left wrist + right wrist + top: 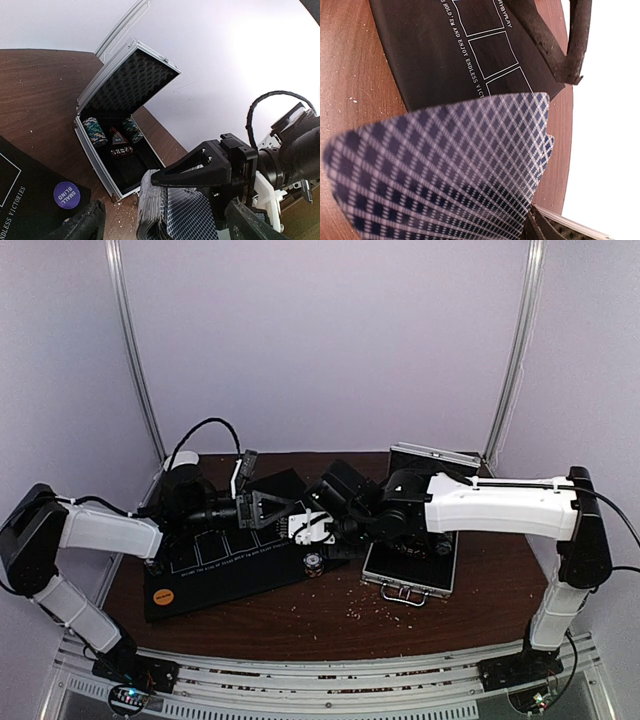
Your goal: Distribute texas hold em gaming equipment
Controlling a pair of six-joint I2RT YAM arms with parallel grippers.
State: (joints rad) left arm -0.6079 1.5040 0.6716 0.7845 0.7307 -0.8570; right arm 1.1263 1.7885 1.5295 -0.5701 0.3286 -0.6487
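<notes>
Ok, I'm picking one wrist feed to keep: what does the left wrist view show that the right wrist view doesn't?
Left wrist only: open silver aluminium case, striped poker chip stacks inside, round purple button disc. Right wrist only: a row of white card outlines. Both: blue-diamond-backed playing cards, black printed mat, brown wooden table.

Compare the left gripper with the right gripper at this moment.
Grip: the left gripper stands wide open with nothing clamped, while the right gripper is shut on a deck of cards.
Approach: the left gripper reaches in from the left, the right gripper from the side of the silver case.
Shared: both hover close together above the black mat, facing each other.
</notes>
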